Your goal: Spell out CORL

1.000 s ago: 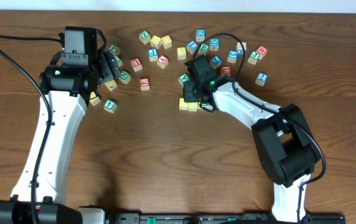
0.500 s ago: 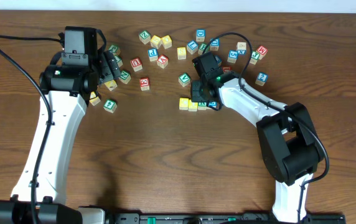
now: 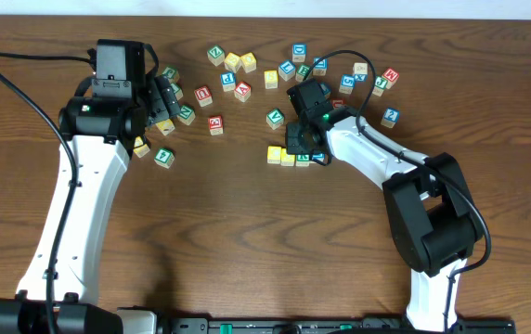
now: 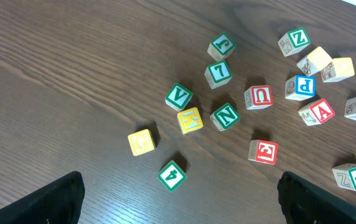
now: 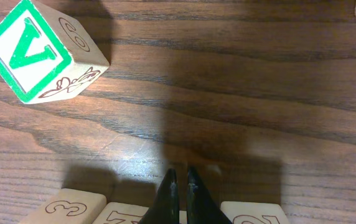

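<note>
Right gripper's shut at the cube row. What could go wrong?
The shut right gripper sits right at the row of cubes; any push could knock it crooked.
The green V cube lies loose nearby; the arm could drag it in.
Overhead, that arm hides the row's right end, so spelling can't be checked.

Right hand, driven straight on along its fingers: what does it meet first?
Probably bare table just ahead of the shut right hand; depth is unclear. The green V cube lies off that line.

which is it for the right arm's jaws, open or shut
Shut. In the right wrist view the black fingertips press together with nothing between them.
</note>
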Tool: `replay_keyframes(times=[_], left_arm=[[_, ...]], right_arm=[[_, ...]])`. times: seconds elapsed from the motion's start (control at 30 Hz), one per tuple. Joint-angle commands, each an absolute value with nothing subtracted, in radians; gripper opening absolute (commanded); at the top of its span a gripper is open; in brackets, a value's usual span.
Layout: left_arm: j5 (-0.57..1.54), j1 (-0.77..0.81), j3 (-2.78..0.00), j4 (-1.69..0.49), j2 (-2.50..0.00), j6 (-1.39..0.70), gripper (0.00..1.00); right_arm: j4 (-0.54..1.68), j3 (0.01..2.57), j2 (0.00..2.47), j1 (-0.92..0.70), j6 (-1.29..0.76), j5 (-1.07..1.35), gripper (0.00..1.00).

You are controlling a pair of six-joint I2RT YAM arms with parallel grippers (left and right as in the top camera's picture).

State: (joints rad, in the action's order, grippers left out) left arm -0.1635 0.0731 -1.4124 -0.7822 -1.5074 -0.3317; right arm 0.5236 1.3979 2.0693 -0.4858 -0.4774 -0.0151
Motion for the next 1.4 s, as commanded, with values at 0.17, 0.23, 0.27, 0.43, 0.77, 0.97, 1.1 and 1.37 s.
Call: replay_keyframes(times=[0.17, 0.23, 0.27, 0.43, 0.77, 0.97, 1.1, 1.37], left_arm=[[-0.169, 0.070, -1.418, -0.785, -1.504, -0.322, 0.98], [-0.169, 0.070, -1.418, -0.785, -1.504, -0.322, 0.98], [-0.169, 0.070, -1.418, -0.785, -1.504, -0.322, 0.98], [-0.169, 0.070, -1.418, -0.785, -1.504, -0.322, 0.98], [-0.169, 0.070, -1.418, -0.785, -1.504, -0.322, 0.98], [-0.169, 0.070, -1.418, -0.785, -1.504, -0.322, 0.98], [-0.169, 0.070, -1.418, -0.785, -1.504, -0.322, 0.98], [-0.169, 0.070, -1.418, -0.785, -1.504, -0.322, 0.98]], right_arm=[[0.527, 1.415, 2.038, -0.478, -0.463, -0.005, 0.03], [0.527, 1.415, 2.014, -0.468, -0.463, -0.005, 0.04], [0.528, 1.415, 2.000, -0.462, -0.463, -0.005, 0.04], [0.539, 1.415, 1.954, -0.430, -0.463, -0.006, 0.04], [0.576, 1.410, 1.971, -0.417, -0.463, -0.014, 0.03], [0.584, 1.410, 1.975, -0.416, -0.463, -0.025, 0.04], [0.590, 1.409, 1.982, -0.417, -0.463, -0.025, 0.04], [0.595, 1.395, 1.983, -0.417, -0.467, -0.033, 0.04]])
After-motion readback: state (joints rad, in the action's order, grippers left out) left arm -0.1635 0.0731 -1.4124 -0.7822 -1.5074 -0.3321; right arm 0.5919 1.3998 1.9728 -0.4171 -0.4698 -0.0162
